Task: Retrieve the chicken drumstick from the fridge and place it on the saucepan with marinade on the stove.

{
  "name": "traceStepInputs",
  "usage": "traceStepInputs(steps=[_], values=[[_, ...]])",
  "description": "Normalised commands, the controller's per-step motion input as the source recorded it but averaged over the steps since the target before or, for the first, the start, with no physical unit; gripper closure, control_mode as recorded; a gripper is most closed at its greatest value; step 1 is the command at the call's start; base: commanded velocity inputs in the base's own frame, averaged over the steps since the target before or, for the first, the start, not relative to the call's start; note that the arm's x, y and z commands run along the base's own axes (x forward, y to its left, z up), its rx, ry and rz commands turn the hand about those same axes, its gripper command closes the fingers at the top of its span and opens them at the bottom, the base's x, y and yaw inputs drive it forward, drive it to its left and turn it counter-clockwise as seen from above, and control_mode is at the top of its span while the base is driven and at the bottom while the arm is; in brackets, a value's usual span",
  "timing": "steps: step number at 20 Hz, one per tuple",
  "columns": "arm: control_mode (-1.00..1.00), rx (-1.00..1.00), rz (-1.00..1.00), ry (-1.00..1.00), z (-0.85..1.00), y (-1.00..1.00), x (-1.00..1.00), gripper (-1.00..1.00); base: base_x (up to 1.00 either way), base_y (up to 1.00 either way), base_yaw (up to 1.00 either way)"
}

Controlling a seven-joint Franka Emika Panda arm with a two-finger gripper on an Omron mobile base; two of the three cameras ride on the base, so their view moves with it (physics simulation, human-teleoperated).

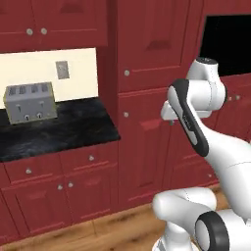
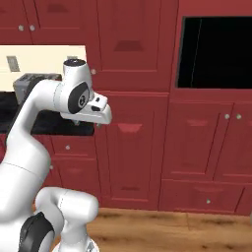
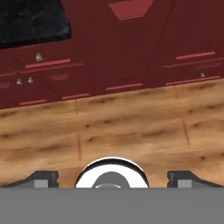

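My gripper (image 3: 113,179) hangs open over the wooden floor (image 3: 131,127), pointing down, its two dark fingertips (image 3: 43,178) set wide apart with nothing between them. The white hand (image 2: 96,111) is held at about counter height in front of dark red cabinet doors (image 2: 130,133). The chicken drumstick, the fridge, the saucepan with marinade and the stove are out of view.
A grey toaster (image 1: 29,102) stands on a black counter (image 1: 68,130) to the left, under a cream wall panel with an outlet (image 1: 62,69). Tall red cabinets (image 1: 147,98) face me. A black recess (image 2: 216,51) opens at the upper right.
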Motion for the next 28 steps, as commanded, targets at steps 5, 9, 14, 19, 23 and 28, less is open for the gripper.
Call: traceStepInputs(steps=[5,9,14,19,23,28], values=[[1.00,0.00,0.00,0.00,0.00,0.00,0.00,-1.00,0.00,0.00,0.99],[1.00,0.00,0.00,0.00,0.00,0.00,0.00,-1.00,0.00,0.00,0.99],[1.00,0.00,0.00,0.00,0.00,0.00,0.00,-1.00,0.00,0.00,0.99],[1.00,0.00,0.00,0.00,0.00,0.00,0.00,-1.00,0.00,0.00,0.97],[1.00,0.00,0.00,0.00,0.00,0.00,0.00,-1.00,0.28,-0.02,0.88],[1.00,0.00,0.00,0.00,0.00,0.00,0.00,-1.00,1.00,0.01,0.28]])
